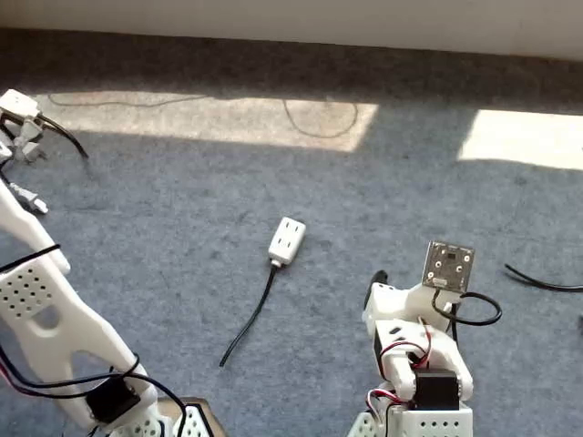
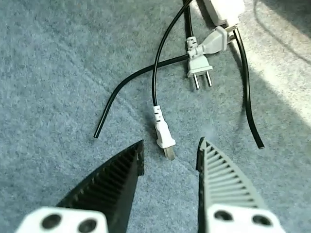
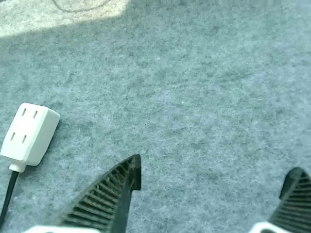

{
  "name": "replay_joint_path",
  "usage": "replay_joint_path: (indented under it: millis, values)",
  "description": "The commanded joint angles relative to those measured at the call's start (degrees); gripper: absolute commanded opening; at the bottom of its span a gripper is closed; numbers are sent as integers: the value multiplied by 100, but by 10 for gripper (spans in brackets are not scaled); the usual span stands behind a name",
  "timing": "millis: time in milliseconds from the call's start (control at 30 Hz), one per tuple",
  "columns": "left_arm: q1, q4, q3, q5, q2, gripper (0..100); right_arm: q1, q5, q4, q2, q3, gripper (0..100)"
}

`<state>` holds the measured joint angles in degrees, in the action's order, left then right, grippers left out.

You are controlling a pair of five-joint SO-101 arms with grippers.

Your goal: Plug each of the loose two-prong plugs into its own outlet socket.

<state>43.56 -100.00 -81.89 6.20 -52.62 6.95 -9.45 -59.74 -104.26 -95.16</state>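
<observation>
My left gripper point(image 2: 170, 145) hangs open over the grey carpet. A small white two-prong plug point(image 2: 164, 137) on a black cable lies just ahead of its fingertips, in line with the gap. Farther off lie a second white plug point(image 2: 198, 65) with two round prongs, a third plug point(image 2: 214, 42) and a white block point(image 2: 222, 9). Another white outlet block point(image 1: 287, 240) with several slots lies mid-carpet on a short black cable; it also shows in the right wrist view point(image 3: 27, 133). My right gripper point(image 3: 215, 167) stands open above bare carpet, apart from that block.
The left arm point(image 1: 41, 300) runs up the left edge, towards white plugs and cables point(image 1: 23, 118). The right arm point(image 1: 419, 346) sits at the bottom right. A loose black cable point(image 1: 537, 280) lies at the right edge. Sunlit patches point(image 1: 219, 118) cross the far carpet.
</observation>
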Motion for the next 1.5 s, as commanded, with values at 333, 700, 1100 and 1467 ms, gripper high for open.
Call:
replay_joint_path:
  millis: [333,700,1100,1467]
  values:
    - [119,431,-251,686,-1341,185,40,132,-13,-40,-778,430]
    - [136,897,-251,1292,-1701,185,40,132,-13,-40,-778,430]
    - [-101,1222,-251,1292,-2264,184,40,132,-13,-40,-778,430]
    - [-66,1178,-259,1292,-2237,12,40,132,-13,-40,-778,430]
